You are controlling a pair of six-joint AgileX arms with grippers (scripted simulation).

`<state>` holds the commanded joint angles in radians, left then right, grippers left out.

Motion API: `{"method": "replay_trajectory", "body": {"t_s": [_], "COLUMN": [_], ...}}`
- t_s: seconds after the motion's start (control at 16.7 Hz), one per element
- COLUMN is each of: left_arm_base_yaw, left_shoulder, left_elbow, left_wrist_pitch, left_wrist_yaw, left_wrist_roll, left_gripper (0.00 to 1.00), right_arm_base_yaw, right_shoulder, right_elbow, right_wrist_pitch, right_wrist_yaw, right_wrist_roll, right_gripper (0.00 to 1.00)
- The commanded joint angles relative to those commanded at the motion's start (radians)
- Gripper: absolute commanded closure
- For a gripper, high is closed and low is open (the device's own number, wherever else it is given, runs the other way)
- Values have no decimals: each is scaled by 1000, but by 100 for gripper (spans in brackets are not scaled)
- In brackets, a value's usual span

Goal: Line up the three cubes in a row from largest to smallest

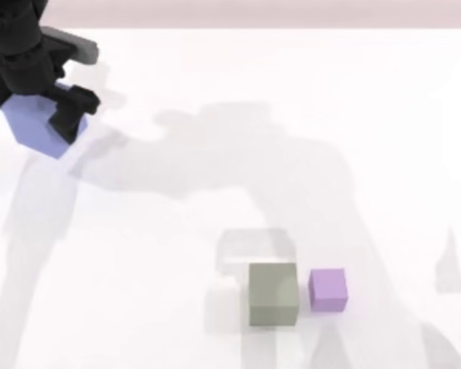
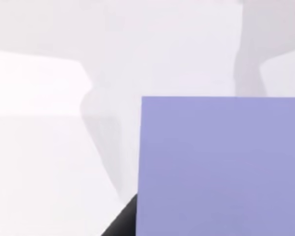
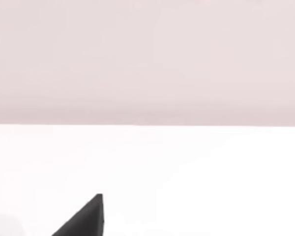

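Left gripper (image 1: 58, 115) fingers clamp the periwinkle cube (image 1: 38, 127), half hidden beneath them.

the left arm (image 1: 19, 46) is cut off by the top view's far and left edges, so only its black wrist end shows. it covers the far part of the periwinkle blue cube (image 1: 38, 127), and whether the left gripper's fingers (image 1: 65, 123) press that cube's sides cannot be told from above. in the left wrist view the same cube (image 2: 221, 167) runs off two edges of the picture, and only a dark sliver of one finger (image 2: 124, 221) shows beside it. the right arm is outside the top view; the right wrist view shows just one dark finger tip (image 3: 86, 219), cut by the edge.
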<state>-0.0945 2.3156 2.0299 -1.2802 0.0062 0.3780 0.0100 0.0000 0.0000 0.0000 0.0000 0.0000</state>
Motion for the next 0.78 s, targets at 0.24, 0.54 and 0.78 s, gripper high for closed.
{"method": "replay_trajectory", "body": {"t_s": [0.24, 0.54, 0.78], "left_arm_base_yaw": [-26, -168, -329], "left_shoulder": [-14, -133, -276], "left_elbow": [-25, -185, -384], "left_wrist_pitch": [8, 43, 84], "left_wrist_yaw": [-1, -3, -4], "left_wrist_roll": [-33, -277, -578], "left_gripper": [100, 100, 100], "right_arm_base_yaw": [0, 0, 0], "right_shoulder": [0, 0, 0], "right_elbow": [0, 0, 0], "right_wrist_pitch": [0, 0, 0], "right_wrist_yaw": [0, 0, 0], "right_wrist_roll": [0, 0, 0], "right_gripper": [0, 0, 0]}}
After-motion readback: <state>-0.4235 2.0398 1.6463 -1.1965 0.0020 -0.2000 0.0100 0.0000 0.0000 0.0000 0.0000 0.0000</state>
